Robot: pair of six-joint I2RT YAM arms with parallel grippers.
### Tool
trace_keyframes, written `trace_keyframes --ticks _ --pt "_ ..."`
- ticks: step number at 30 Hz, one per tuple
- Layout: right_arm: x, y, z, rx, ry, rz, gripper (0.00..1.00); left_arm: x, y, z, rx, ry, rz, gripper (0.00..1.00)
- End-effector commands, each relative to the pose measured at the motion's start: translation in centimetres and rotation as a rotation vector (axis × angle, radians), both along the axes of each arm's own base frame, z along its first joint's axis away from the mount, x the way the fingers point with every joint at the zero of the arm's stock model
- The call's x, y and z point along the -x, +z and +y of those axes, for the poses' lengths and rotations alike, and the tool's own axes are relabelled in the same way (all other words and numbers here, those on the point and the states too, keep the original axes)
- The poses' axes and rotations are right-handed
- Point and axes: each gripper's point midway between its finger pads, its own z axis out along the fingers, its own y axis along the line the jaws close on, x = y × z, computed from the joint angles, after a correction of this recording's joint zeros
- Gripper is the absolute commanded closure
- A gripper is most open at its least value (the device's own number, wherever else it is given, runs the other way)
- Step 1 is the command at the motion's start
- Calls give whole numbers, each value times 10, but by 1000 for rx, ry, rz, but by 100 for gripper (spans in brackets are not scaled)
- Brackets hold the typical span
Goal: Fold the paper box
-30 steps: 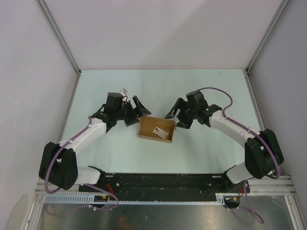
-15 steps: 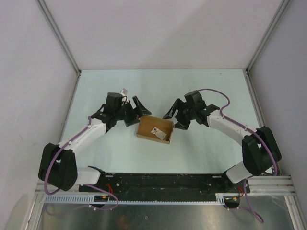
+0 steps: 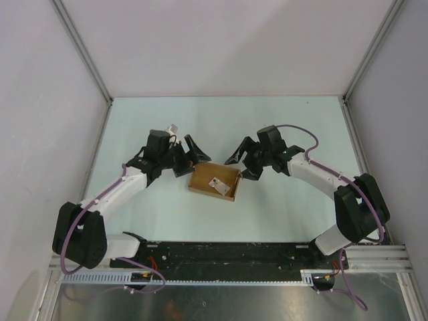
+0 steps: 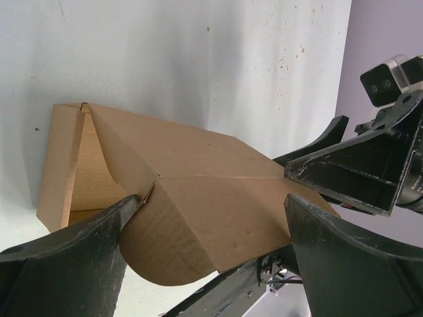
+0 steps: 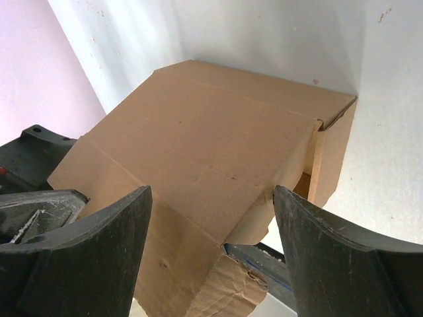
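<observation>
The pale table (image 3: 281,127) holds the paper box (image 3: 202,180), top uncovered.

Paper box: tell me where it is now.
In the top view the paper box lies midway across the table, between the open left gripper and the open right gripper.

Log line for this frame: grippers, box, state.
left gripper: open, at box's left end | right gripper: open, at right end | box: top open, not clamped | packet: inside box
</observation>
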Motion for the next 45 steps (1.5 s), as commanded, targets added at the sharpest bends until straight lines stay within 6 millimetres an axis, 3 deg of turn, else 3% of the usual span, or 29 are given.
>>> trace_keyframes --ticks 1,8,22,34,45 --pt "-14 23 10 -72 1 -47 21 9 12 -4 28 -48 -41 4" --pt "-10 13 8 -5 12 -65 22 17 8 -3 27 -63 -43 4" --pt "3 3 0 136 31 -121 23 44 -19 9 0 -68 -9 4" --pt "17 3 -6 206 61 -141 24 60 -23 14 1 -91 -24 4" --pt "29 -13 -15 302 89 -125 23 69 -37 20 -34 -105 -6 4"
